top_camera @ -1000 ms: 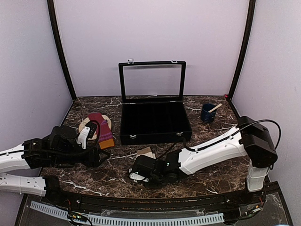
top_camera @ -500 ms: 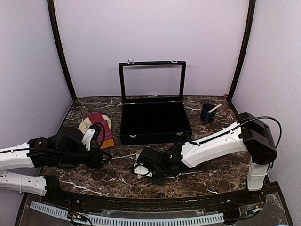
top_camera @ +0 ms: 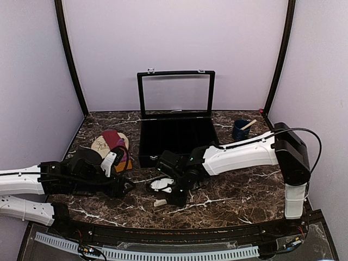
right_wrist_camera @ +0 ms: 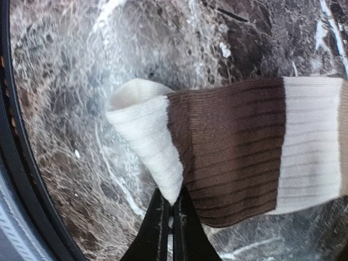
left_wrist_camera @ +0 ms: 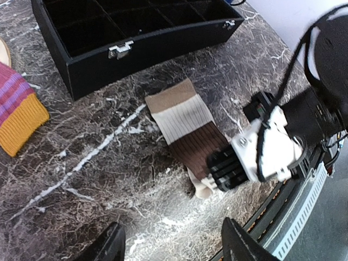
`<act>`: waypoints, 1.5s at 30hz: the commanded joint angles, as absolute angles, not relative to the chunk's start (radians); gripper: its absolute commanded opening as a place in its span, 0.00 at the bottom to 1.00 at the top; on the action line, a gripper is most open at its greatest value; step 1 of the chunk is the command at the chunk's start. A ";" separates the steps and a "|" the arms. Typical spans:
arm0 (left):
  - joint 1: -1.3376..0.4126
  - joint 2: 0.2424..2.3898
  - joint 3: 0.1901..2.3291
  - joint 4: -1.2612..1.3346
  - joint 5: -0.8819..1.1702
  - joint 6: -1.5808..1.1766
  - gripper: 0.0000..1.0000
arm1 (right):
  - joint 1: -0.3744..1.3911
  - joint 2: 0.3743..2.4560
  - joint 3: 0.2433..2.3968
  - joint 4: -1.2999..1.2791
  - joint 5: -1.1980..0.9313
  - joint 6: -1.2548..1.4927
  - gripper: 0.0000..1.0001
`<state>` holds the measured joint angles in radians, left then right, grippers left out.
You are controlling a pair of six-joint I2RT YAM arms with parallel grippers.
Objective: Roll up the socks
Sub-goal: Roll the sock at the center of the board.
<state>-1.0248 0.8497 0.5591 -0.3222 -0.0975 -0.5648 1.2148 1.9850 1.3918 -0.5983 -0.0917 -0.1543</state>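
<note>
The cream-beige sock with brown patches (left_wrist_camera: 187,128) lies flat on the marble in front of the black box, tan cuff toward the box. My right gripper (right_wrist_camera: 171,204) is shut on its cream toe end (right_wrist_camera: 147,130) and lifts that end so it folds over the brown band. The gripper also shows in the left wrist view (left_wrist_camera: 217,175) and in the top view (top_camera: 166,197). There its arm hides most of the sock (top_camera: 159,203). The maroon-purple sock with the orange end (top_camera: 115,142) lies at the left (left_wrist_camera: 16,109). My left gripper (left_wrist_camera: 174,244) is open and empty, just left of the beige sock (top_camera: 126,186).
An open black compartment box (top_camera: 179,142) with a raised glass lid stands at the back centre (left_wrist_camera: 136,32). A tan oval mat (top_camera: 99,144) lies under the maroon sock. A blue cup (top_camera: 240,130) with a wooden stick stands at the back right. The table's front rail (left_wrist_camera: 304,217) is close.
My right gripper has turned in place with the sock's toe in it. My left gripper has moved right, closer to the beige sock.
</note>
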 commanded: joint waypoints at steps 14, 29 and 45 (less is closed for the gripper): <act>-1.179 0.991 0.499 -0.122 -0.085 -0.509 0.70 | 1.048 2.132 1.581 -0.832 -0.477 -0.091 0.02; -1.296 1.323 0.592 0.027 -0.267 -0.437 0.76 | 1.016 2.154 1.606 -0.915 -0.580 -0.133 0.02; -1.295 1.516 0.656 0.166 -0.273 -0.428 0.73 | 1.017 2.140 1.569 -0.902 -0.619 -0.138 0.02</act>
<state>-1.2934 1.5074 0.6361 0.1253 -0.2531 -0.4301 1.0218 2.1490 1.5894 -0.9051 -0.5884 -0.1265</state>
